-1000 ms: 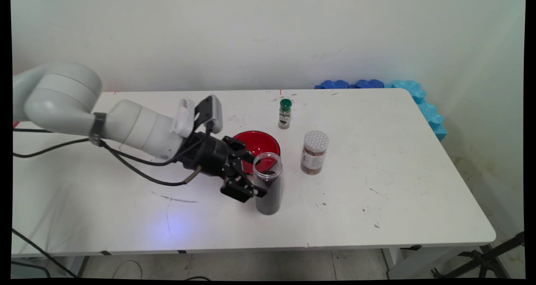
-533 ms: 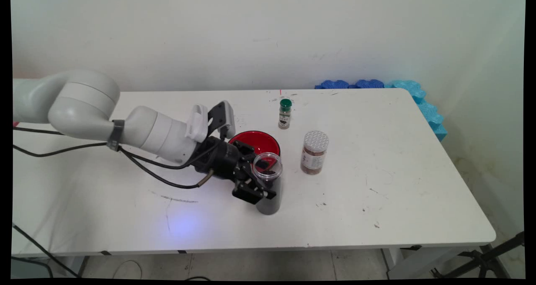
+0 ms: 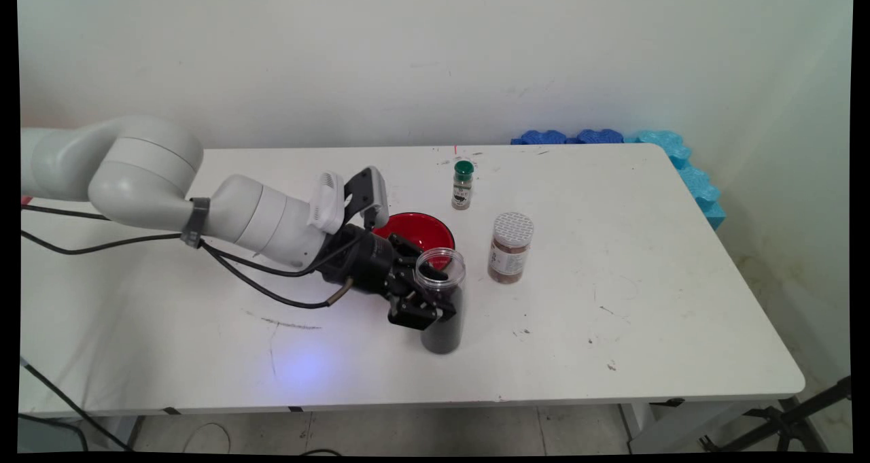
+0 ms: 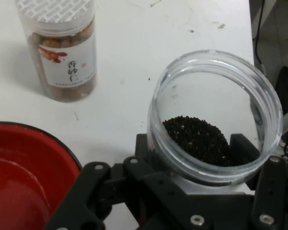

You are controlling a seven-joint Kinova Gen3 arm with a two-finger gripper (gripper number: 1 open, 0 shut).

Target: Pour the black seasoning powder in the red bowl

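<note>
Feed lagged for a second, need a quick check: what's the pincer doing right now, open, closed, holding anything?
Pincer: closed on the open clear jar of dark grains, one finger on each side, jar standing on the table.

White table [image 3: 612,300], rounded near-right corner, its surface scuffed with small dark specks and a faint curved pencil-like line toward the near left. 4 items stand on it. A red bowl [image 3: 414,228] sits near the centre. An open clear jar [image 3: 442,300], part-filled with dark grains, stands just near-side of the bowl, slightly tilted. A brown-filled jar [image 3: 510,247] with a white patterned lid stands right of the bowl. A small green-capped bottle [image 3: 462,185] stands farther back, close to the far edge.
</note>
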